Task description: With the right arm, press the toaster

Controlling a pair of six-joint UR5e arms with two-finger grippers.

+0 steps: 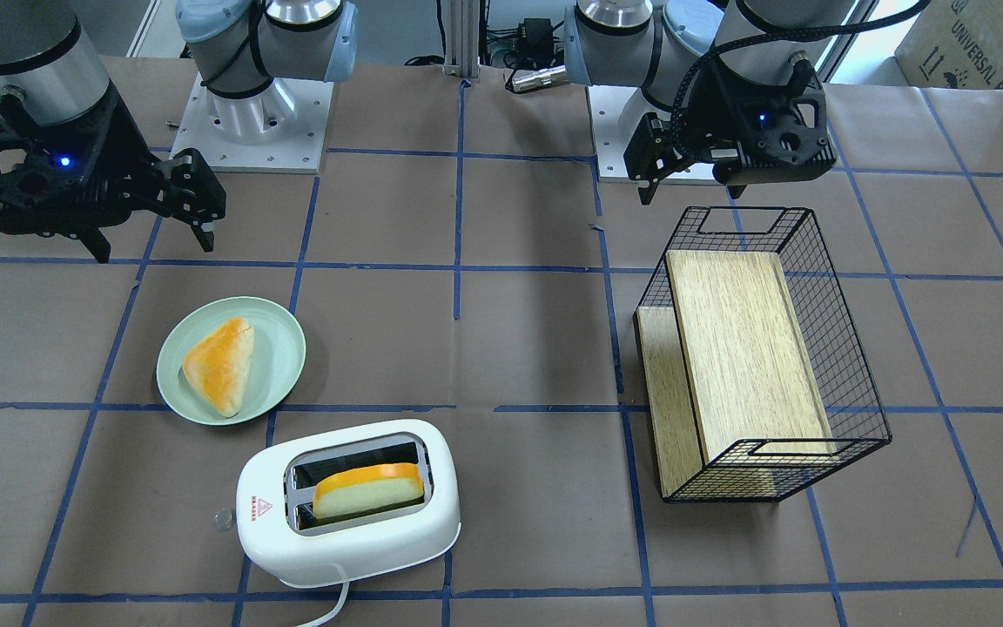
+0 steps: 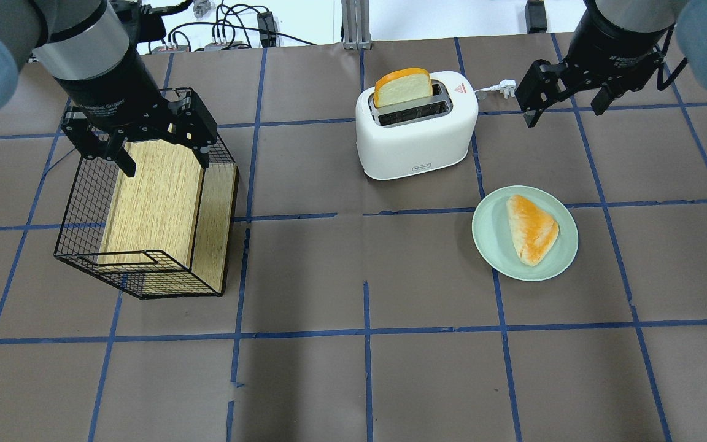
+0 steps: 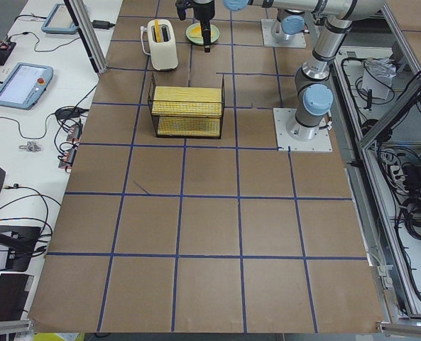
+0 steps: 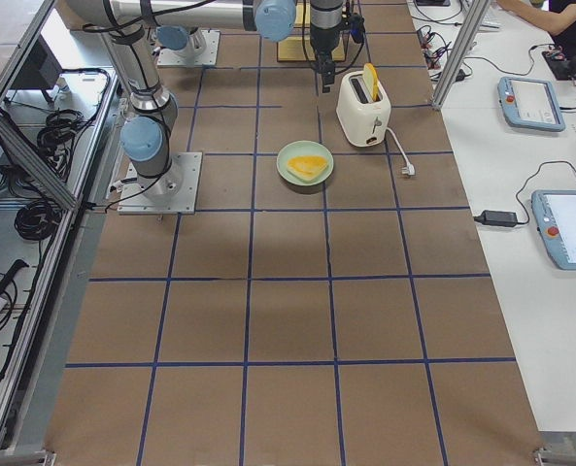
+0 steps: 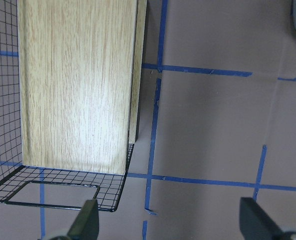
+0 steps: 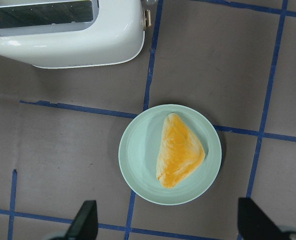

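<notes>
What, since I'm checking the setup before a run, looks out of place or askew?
The plug of the toaster lies loose on the table, connected to nothing. The wire basket sits square to the blue tape grid. Nothing looks spilled or damaged.

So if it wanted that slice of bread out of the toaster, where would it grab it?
Probably the upper half of the bread slice, coming straight down from above with a finger on each flat face. It stands upright in the toaster, so only that part sticks out of the slot.
</notes>
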